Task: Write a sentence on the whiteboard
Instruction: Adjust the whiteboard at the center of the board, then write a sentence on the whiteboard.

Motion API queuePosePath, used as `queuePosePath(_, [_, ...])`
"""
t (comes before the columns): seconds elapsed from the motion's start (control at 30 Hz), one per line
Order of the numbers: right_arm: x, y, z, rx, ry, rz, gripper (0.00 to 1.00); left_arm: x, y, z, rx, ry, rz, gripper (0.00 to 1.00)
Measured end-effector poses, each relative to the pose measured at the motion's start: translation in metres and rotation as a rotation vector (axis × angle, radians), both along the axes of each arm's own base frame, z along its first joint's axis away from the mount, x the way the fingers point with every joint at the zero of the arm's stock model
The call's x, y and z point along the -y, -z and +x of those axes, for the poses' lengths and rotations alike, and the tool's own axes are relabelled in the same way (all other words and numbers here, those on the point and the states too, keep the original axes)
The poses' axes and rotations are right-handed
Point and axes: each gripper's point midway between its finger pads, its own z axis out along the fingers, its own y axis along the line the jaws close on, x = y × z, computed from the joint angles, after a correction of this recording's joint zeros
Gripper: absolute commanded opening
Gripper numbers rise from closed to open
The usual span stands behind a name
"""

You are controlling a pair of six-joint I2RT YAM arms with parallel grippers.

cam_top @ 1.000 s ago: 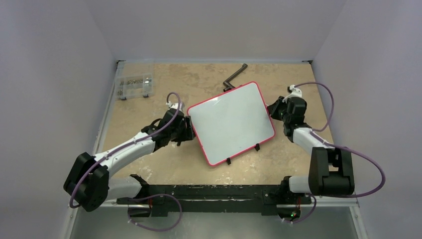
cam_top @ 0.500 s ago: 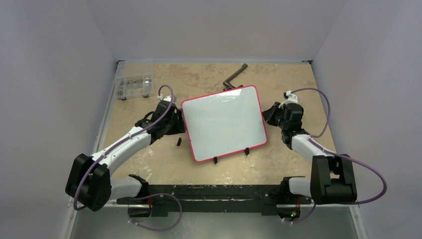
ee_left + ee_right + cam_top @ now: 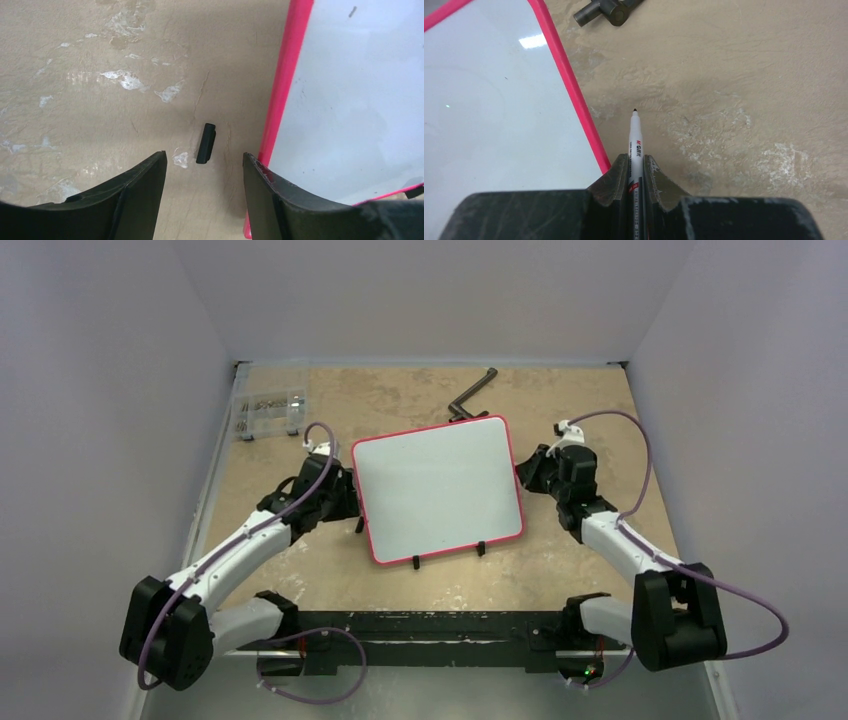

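Item: writing step, not yet begun; no sentence is seen on the board

Right gripper [image 3: 636, 159]: clamped on marker [image 3: 636, 135], barrel gripped between the fingers, uncapped tip pointing straight ahead of them. The tip is held over bare table, just right of the red rim

Whiteboard [image 3: 437, 490]: propped at a tilt between the two grippers, immediately left of the right gripper and immediately right of the left one; surface blank

Left gripper [image 3: 204, 167]: fingers apart, nothing held. The board's rim is seen against its right finger; contact cannot be told. A small black piece [image 3: 205, 144] lies on the table just ahead, between the fingers

Also present: metal crank [image 3: 472, 395] ahead of the right gripper, beyond the board's far edge; parts box [image 3: 268, 412] well ahead of the left gripper

Handling advice, as judged: the tip is to be carried left over the rim, clearing it, and lowered onto the far left of the surface so that room is left for several lines. Light, even pressure is advised. The board is best steadied at its left edge by the left gripper, since sliding under the strokes seems likely
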Motion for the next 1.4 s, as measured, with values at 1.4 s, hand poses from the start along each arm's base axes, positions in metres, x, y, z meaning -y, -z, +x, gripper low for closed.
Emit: queuePosePath(1.4, [-0.005,-0.200,-0.051,0.436,-0.090,0.023,0.00,0.091,-0.174,0.116,0.149,0.710,-0.014,0.70])
